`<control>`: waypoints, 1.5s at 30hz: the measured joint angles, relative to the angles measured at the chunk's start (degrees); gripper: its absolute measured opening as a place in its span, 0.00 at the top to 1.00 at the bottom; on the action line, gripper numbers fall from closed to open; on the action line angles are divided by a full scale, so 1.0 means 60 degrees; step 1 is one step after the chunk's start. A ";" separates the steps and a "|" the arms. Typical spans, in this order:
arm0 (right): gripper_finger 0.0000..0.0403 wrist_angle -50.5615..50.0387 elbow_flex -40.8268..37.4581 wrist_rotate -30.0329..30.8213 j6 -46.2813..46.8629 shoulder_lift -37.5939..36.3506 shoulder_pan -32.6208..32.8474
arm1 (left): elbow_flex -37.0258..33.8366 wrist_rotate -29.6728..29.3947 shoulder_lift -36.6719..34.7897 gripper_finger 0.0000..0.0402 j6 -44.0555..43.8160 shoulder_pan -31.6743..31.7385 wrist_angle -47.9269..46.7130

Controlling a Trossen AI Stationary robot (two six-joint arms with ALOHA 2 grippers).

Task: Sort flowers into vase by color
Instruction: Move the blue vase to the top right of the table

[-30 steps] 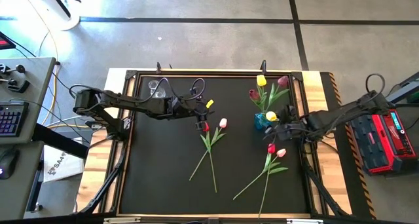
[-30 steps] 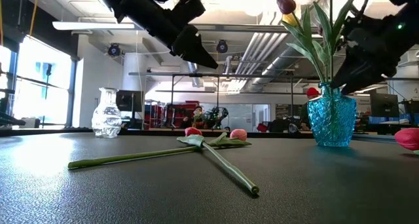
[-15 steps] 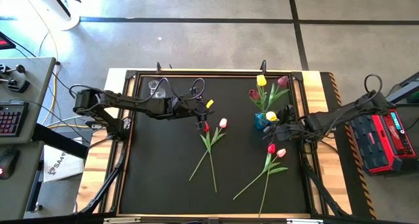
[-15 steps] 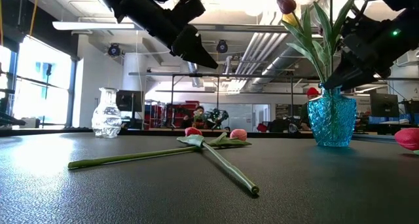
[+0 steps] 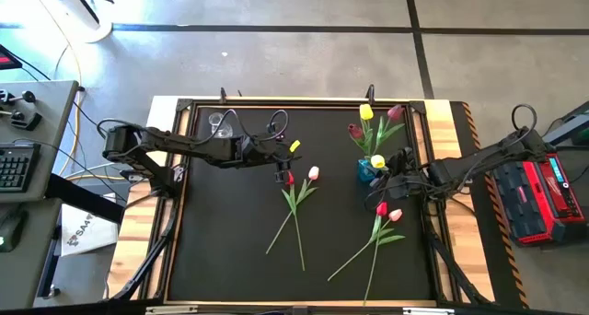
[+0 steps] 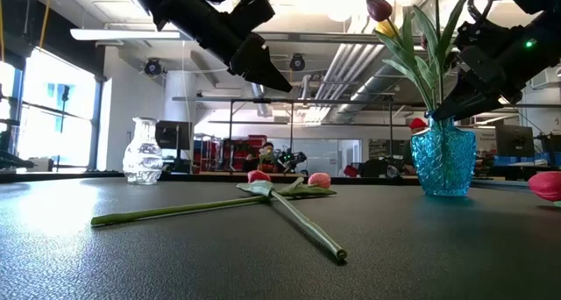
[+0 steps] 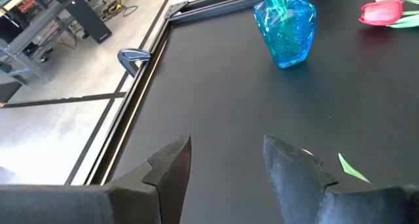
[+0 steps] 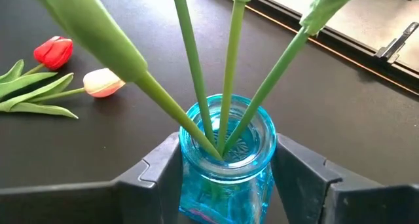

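Note:
My left gripper [image 5: 282, 173] hangs open above the head of a red tulip [image 5: 288, 179], which lies on the mat beside a pink one [image 5: 313, 173]. My right gripper [image 8: 226, 152] is open, with one finger on each side of the neck of the blue glass vase [image 5: 367, 171]. The vase holds several stems: two yellow heads [image 5: 366, 112], a maroon one [image 5: 398, 113] and a dark red one [image 5: 356, 132]. Another red tulip [image 5: 381, 208] and pink tulip [image 5: 395, 215] lie on the mat near the right gripper. An empty clear vase [image 5: 219, 123] stands at the far left. My right gripper's fingers [image 8: 163, 168] stand level on either side of the blue vase's neck [image 8: 226, 135], close to the glass. I cannot tell whether they touch it. The vase stands upright on the mat. My left gripper touches nothing.
The black mat [image 5: 230, 232] sits in a raised dark frame on a wooden table. The tulips' long stems [image 5: 299, 232] cross the mat's middle toward the near edge. The low view looks into a workshop room behind. A red case [image 5: 538, 200] sits off the table's right side.
My right gripper has moved down and toward the table's left, closing in on the blue vase's neck. The flower heads in the vase have leaned slightly toward the left.

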 joint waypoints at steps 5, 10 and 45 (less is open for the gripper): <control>0.53 -0.0018 0.0000 -0.0121 0.0003 -0.0004 -0.0001 | 0.0000 -0.0005 0.0000 0.55 0.0000 0.0000 0.0000; 0.42 -0.0056 0.0000 -0.0169 0.0168 -0.0004 -0.0004 | 0.0000 -0.0007 0.0000 0.55 0.0000 0.0000 0.0003; 0.60 0.0882 0.0003 0.0944 0.0268 0.1606 0.0000 | 0.0004 -0.0007 -0.0004 0.55 -0.0091 -0.0004 -0.0008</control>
